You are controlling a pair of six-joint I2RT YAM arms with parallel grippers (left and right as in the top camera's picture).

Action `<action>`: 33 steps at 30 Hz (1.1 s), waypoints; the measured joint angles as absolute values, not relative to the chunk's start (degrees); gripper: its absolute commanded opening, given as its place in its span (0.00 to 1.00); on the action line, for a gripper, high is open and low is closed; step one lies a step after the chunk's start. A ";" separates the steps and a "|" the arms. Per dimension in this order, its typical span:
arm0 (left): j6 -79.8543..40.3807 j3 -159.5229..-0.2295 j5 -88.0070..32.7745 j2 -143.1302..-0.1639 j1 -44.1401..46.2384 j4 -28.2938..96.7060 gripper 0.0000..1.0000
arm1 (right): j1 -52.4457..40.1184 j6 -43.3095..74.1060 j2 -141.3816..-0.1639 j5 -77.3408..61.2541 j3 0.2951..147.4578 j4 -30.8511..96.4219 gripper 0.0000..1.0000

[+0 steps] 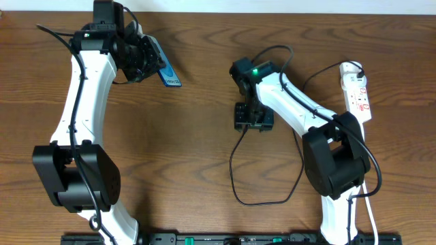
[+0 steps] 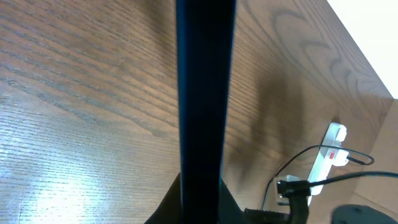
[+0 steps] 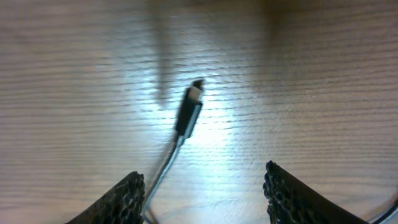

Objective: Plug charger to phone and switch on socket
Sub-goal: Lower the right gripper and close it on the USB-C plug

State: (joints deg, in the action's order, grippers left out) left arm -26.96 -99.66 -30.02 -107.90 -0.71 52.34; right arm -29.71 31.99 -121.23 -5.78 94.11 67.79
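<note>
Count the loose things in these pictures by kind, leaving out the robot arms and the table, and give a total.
Phone: 1
Charger cable: 1
Power strip: 1
Total: 3

A dark brown wooden table point(image 1: 191, 150) with pronounced grain is seen in every view — beyond its far edge a plain white surface point(image 1: 272, 5) is shown. Soft white glare point(image 3: 211, 127) is reflected off the wood, and blurred shadows are cast across it.
</note>
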 measured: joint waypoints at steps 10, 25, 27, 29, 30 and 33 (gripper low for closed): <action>-26.96 -99.66 -30.06 -107.87 -0.71 52.51 0.07 | -35.97 45.58 -121.27 2.37 92.82 66.41 0.40; -26.96 -99.66 -30.04 -107.90 -0.71 52.60 0.07 | -33.54 51.16 -121.32 1.69 85.34 57.84 0.37; -26.96 -99.66 -30.06 -107.90 -0.71 52.60 0.07 | -33.54 50.87 -121.14 1.45 85.10 57.49 0.38; -26.96 -99.66 -30.06 -107.90 -0.71 52.60 0.07 | -33.32 50.78 -121.12 1.45 85.06 57.32 0.39; -26.96 -99.66 -30.06 -107.90 -0.71 52.60 0.07 | -33.19 50.74 -121.12 1.37 85.03 57.28 0.39; -26.96 -99.66 -30.06 -107.87 -0.71 52.60 0.07 | -32.40 50.61 -121.12 0.36 85.01 56.95 0.42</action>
State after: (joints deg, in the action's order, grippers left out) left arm -26.96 -99.66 -30.06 -107.87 -0.71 52.60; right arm -32.40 50.61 -121.12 0.36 85.01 56.95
